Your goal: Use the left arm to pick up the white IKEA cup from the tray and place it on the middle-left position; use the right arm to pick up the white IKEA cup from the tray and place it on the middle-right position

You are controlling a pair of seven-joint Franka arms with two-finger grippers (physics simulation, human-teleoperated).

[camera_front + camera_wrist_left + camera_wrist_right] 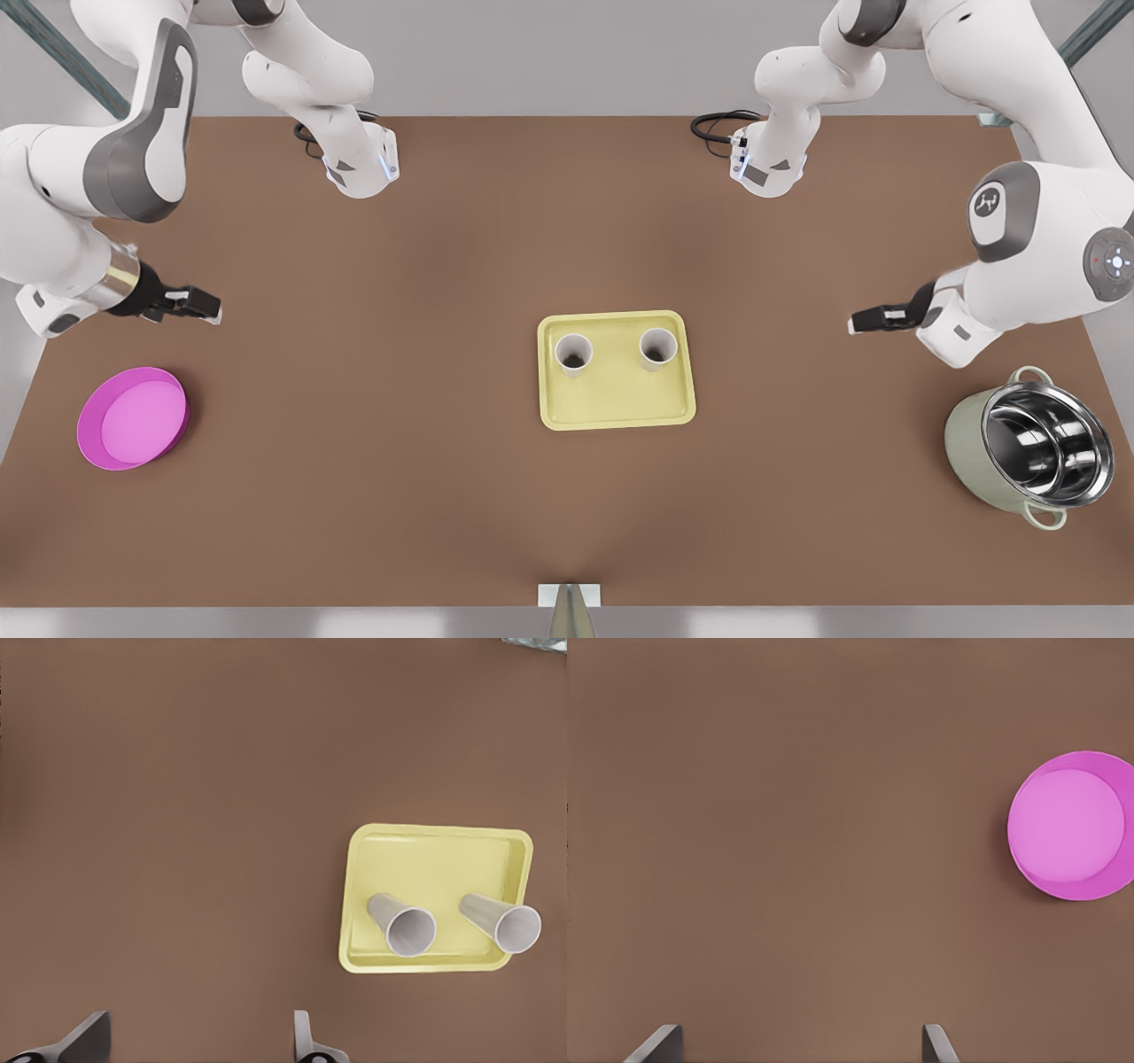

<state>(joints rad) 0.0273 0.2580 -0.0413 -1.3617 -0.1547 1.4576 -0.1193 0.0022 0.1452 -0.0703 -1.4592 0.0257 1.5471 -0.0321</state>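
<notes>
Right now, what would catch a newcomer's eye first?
A yellow tray mid-table holds two white cups, upright. A pink bowl sits at the front view's left near the open right gripper; a steel pot at its right near the open left gripper.

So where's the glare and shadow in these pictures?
Front view: bright reflections inside the steel pot, soft shadow beside the pink bowl. Left wrist view: cups look stretched into leaning cones. Right wrist view: flat even light on the table.

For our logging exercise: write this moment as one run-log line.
left gripper: open, front view's right | right gripper: open, near bowl | cups: both upright on tray | picks: not yet begun
</notes>
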